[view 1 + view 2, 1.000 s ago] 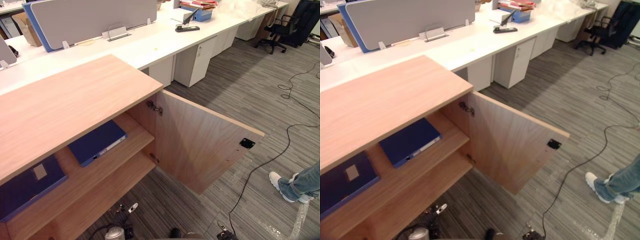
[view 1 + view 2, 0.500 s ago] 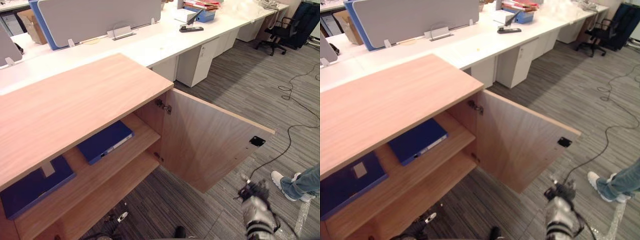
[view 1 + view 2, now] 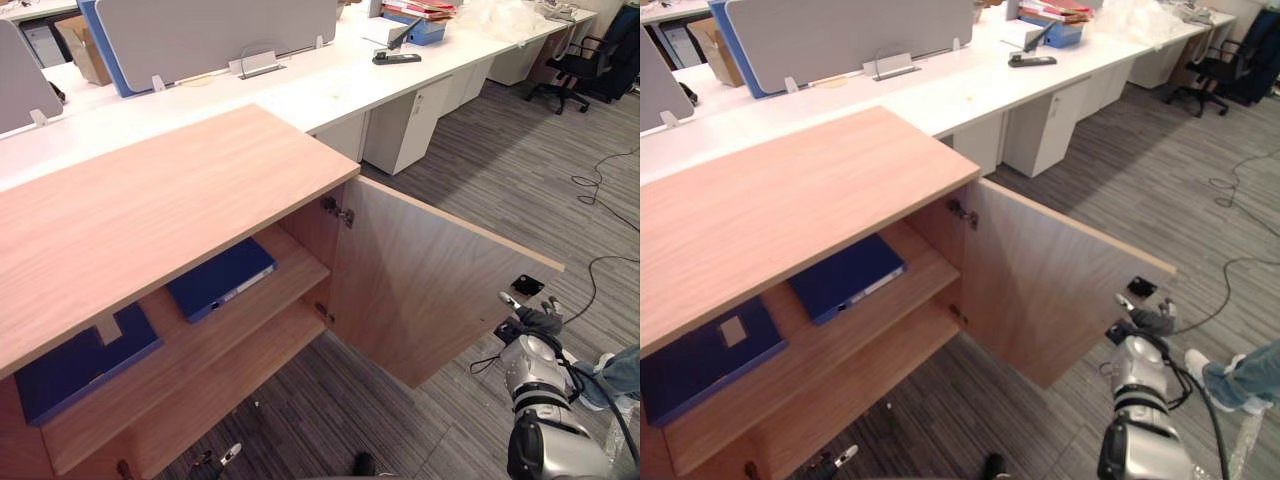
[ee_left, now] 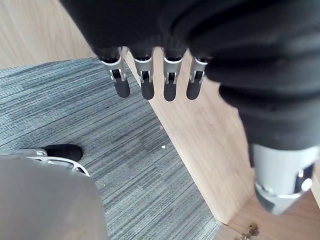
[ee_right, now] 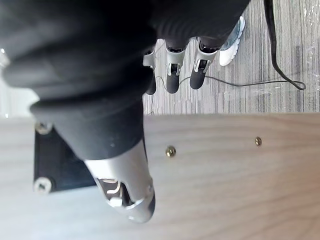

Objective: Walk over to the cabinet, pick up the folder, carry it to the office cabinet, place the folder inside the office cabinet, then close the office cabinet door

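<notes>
Your right hand [image 3: 528, 322], fingers loose and empty, is by the outer edge of the door [image 3: 420, 280]; push crooked and it'll slide off.

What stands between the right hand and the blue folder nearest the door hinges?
The open cabinet door stands between them, in both eye views: the right hand is at its free edge, the blue folder on the shelf inside.

- An open-plan office.
- Well beyond the right hand [image 3: 528, 322], a long white desk [image 3: 320, 90] carries grey divider screens [image 3: 220, 30], with white drawer pedestals [image 3: 405, 125] beneath.
- Farther past the hand, a black swivel chair [image 3: 578, 62].
- Below the hand, grey striped carpet [image 3: 480, 170]; beside it, a wooden cabinet [image 3: 150, 210] shelving a blue folder [image 3: 222, 280].
</notes>
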